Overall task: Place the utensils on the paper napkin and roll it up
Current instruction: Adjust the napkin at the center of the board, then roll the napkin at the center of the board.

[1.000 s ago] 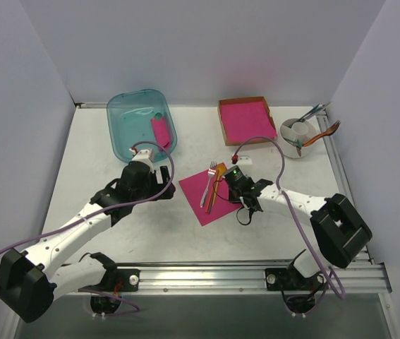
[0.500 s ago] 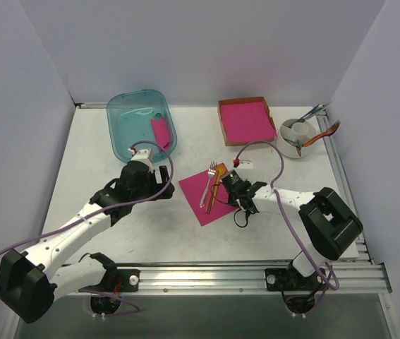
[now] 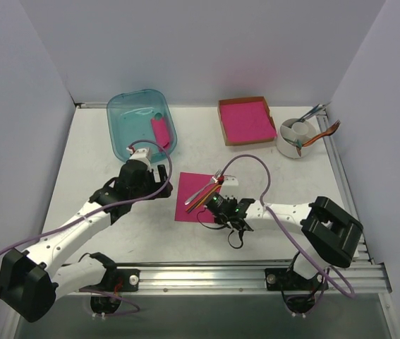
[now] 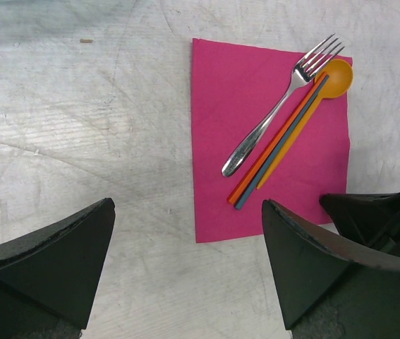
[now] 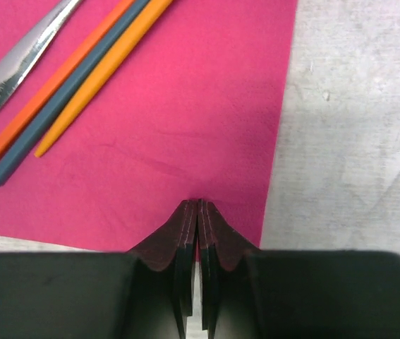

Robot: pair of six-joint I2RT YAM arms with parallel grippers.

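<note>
The paper napkin (image 3: 191, 203) (image 4: 256, 134) lies flat on the table between the arms. On it rest the utensils side by side: a silver fork (image 4: 279, 106) (image 5: 23, 55) and an orange spoon (image 4: 335, 78), with a darker orange strip and a blue-grey strip along the spoon's handle (image 5: 108, 65). My right gripper (image 3: 216, 210) (image 5: 198, 206) is shut on the napkin's near right edge, and pink paper shows between its fingers. My left gripper (image 3: 159, 181) (image 4: 187, 208) hangs open over bare table just left of the napkin, holding nothing.
A teal bin (image 3: 125, 113) with a pink roll (image 3: 161, 131) inside stands at the back left. A cardboard tray (image 3: 222, 121) of pink sheets is at the back centre, and a white cup (image 3: 289, 134) of cutlery at the back right. A metal rail (image 3: 207, 272) runs along the near edge.
My right gripper has moved left and nearer, dragging the napkin with it. The napkin and utensils have turned and shifted left. The left arm has barely moved.
</note>
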